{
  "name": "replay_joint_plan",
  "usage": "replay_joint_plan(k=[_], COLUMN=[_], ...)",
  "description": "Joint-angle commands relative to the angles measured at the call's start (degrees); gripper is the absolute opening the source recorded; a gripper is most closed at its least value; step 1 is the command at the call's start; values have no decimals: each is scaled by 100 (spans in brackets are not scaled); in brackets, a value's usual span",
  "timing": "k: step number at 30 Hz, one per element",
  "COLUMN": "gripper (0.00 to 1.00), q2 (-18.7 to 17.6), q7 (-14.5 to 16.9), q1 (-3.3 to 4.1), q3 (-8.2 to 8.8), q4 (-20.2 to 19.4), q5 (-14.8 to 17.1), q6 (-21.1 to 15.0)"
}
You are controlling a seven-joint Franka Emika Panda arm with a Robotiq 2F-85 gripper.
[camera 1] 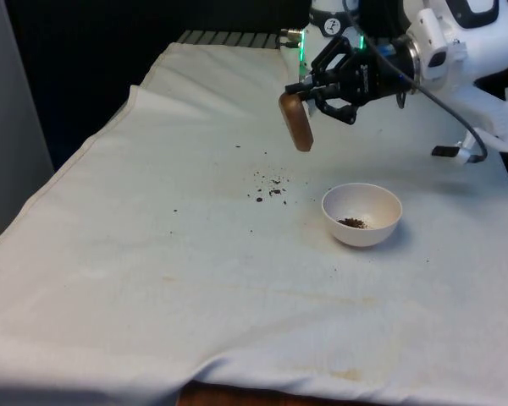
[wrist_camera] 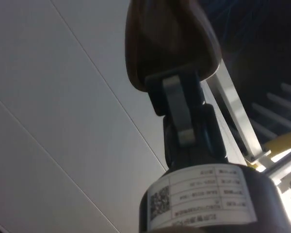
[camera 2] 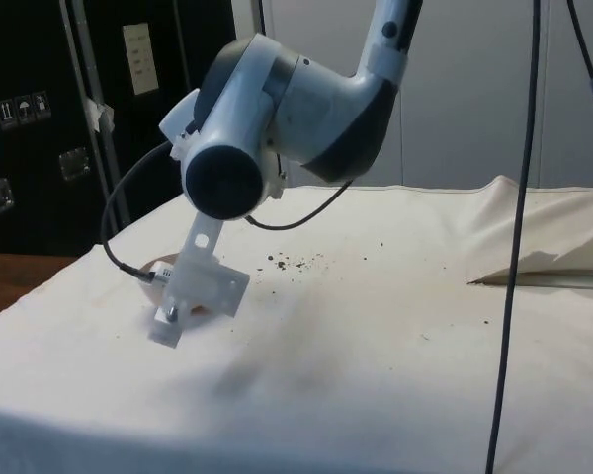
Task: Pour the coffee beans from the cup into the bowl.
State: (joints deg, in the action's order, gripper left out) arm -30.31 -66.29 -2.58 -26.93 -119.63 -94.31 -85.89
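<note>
My gripper (camera 1: 311, 95) is shut on a brown cup (camera 1: 295, 122), which hangs tipped well over in the air above the cloth. In the wrist view one finger (wrist_camera: 177, 104) clamps the cup's (wrist_camera: 169, 43) wall. A white bowl (camera 1: 332, 204) stands on the cloth, nearer the camera and towards the front view's right of the cup. A small heap of coffee beans (camera 1: 352, 223) lies in its bottom. The cup is not over the bowl; it hangs about above some spilled beans (camera 1: 269, 186).
Loose beans and crumbs (camera 2: 296, 262) are scattered on the white cloth, on the front view's left of the bowl. A black cable (camera 1: 444, 110) loops from the wrist over the table's far right. The cloth has folds at its edges.
</note>
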Motion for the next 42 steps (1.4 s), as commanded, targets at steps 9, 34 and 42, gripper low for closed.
replay_joint_plan(k=[9,34,42], gripper=[0,0,0], q2=[132,418,453], q7=[-57,-103,-97], q1=[-86,-86,-23], q3=[132,739,957], q4=[-86,-269,-281], q5=[155,539,636], q6=[-481,-1587,-1805])
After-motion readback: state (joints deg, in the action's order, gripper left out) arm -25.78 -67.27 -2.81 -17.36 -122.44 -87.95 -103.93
